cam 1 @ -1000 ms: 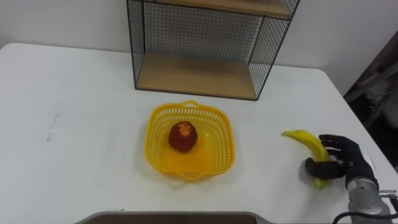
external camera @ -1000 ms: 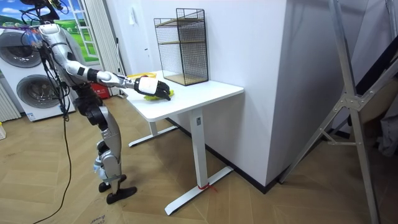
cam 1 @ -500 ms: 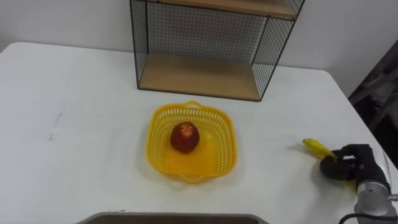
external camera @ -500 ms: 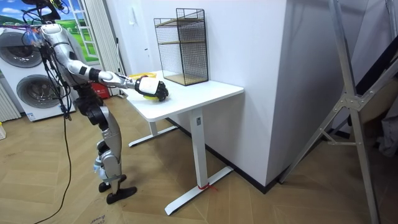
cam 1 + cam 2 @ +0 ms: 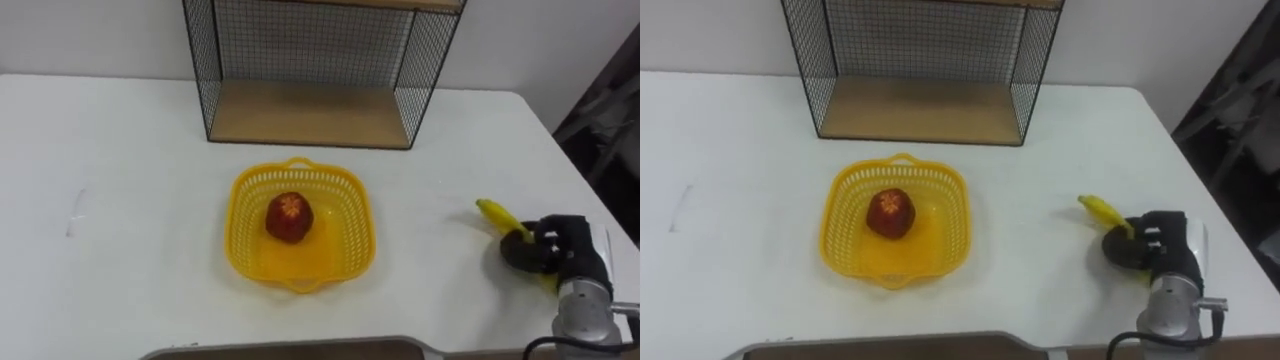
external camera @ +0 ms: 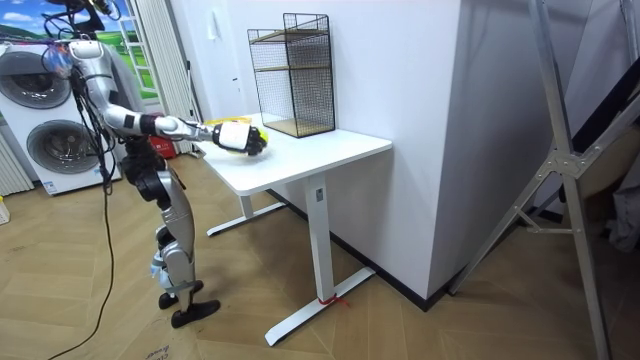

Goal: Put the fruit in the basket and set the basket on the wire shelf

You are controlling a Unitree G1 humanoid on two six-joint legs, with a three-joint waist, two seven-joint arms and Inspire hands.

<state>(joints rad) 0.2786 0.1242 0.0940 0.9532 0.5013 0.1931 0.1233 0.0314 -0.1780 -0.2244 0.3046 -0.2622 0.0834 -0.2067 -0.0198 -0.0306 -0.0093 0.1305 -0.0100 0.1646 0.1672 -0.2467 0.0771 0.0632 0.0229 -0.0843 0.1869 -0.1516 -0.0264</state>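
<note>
A yellow plastic basket [image 5: 345, 195] [image 5: 945, 190] sits mid-table with a red apple [image 5: 289, 217] [image 5: 889, 213] inside it. At the table's right side my right hand [image 5: 553, 249] [image 5: 1150, 246] [image 6: 247, 139] has its fingers curled round a yellow banana [image 5: 497, 215] [image 5: 1099, 210]; the banana's far end sticks out of the fist toward the left. The black wire shelf [image 5: 310, 110] [image 5: 920, 108] [image 6: 295, 70] with wooden boards stands at the back of the table, behind the basket.
The white table [image 5: 120, 170] has bare room to the left of the basket. Its right edge runs just beyond my right hand. In the room view I stand at the table's long front side, with washing machines [image 6: 45, 120] behind me.
My right hand's fingers have curled shut round the banana, which lay under straighter fingers a second ago. The camera has shifted a little.
</note>
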